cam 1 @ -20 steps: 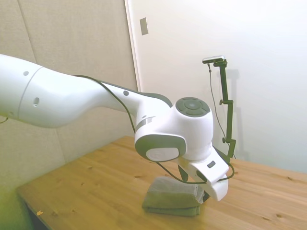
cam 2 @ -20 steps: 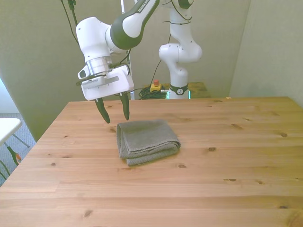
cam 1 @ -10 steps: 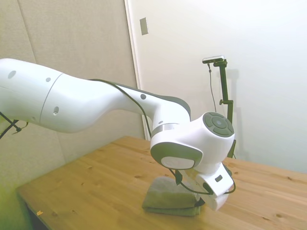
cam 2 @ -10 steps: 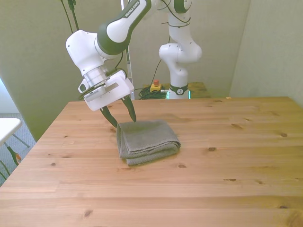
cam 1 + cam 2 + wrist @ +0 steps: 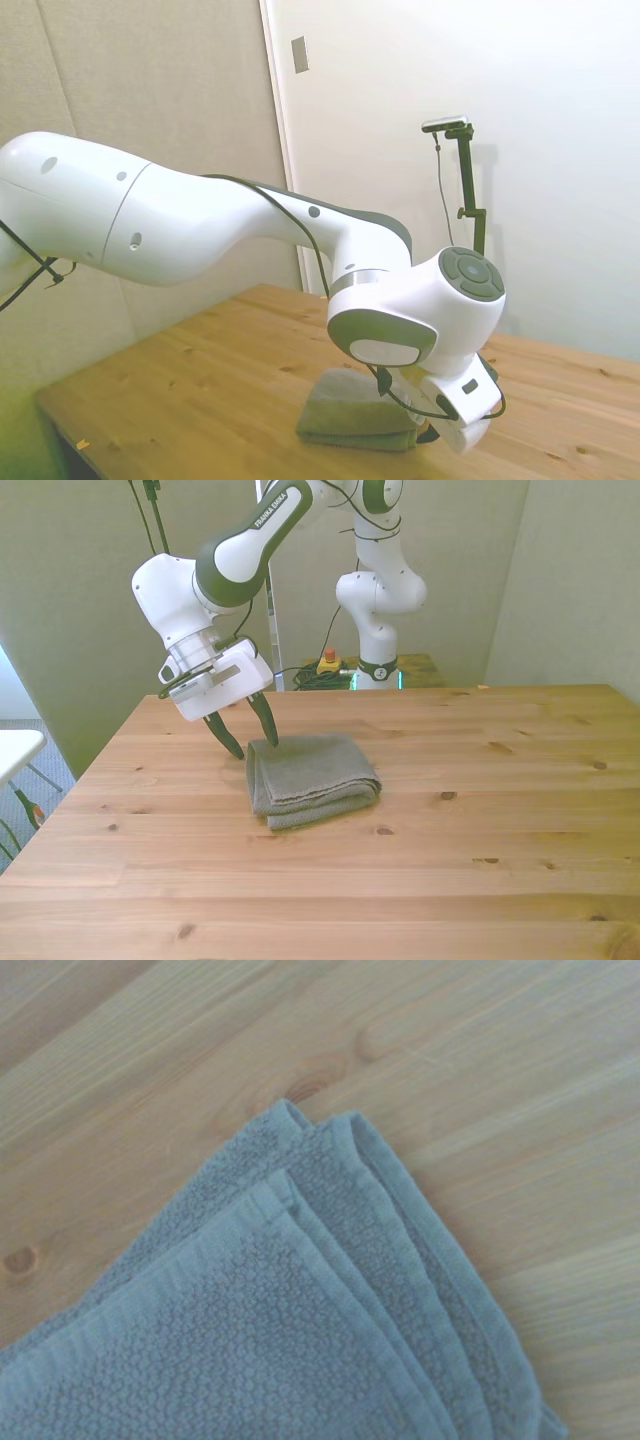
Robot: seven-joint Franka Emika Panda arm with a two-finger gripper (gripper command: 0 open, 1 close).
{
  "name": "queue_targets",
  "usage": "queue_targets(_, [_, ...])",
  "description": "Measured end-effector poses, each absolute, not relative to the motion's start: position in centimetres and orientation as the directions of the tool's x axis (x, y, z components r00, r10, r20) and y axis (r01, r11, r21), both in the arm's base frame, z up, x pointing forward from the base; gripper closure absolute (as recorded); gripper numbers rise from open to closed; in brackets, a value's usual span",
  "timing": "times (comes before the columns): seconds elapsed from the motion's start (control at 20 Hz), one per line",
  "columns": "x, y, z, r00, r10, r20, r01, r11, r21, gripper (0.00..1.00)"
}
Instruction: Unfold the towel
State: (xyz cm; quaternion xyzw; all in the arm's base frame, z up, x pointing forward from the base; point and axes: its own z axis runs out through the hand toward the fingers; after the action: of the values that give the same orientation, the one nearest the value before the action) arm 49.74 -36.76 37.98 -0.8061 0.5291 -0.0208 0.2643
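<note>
Plain grey-olive towel [image 5: 312, 770] with pebbled terry weave and smooth hemmed borders, pale honey-brown worktop [image 5: 420, 880] streaked with grain and dotted with dark knots, glossy white arm [image 5: 240, 550] banded in dark grey, 2 black fingers [image 5: 264, 718].

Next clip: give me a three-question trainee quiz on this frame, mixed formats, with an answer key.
1. True or false: the gripper is shut on the towel.
2. Multiple choice: the towel is (a) spread flat in one layer, (b) folded in stacked layers, (c) hanging off the table edge.
3. In the front view, the gripper is at which corner of the towel?

Key:
1. False. The fingers are open, nothing held.
2. b. The wrist view shows several layered edges at one corner.
3. The far corner on the front view's left.
</note>
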Motion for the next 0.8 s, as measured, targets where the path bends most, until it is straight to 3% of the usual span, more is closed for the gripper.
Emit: queue_targets(0.8, [50.03,-36.65,37.77,0.457,-0.856,-0.244,-0.832,-0.314,-0.457,1.0])
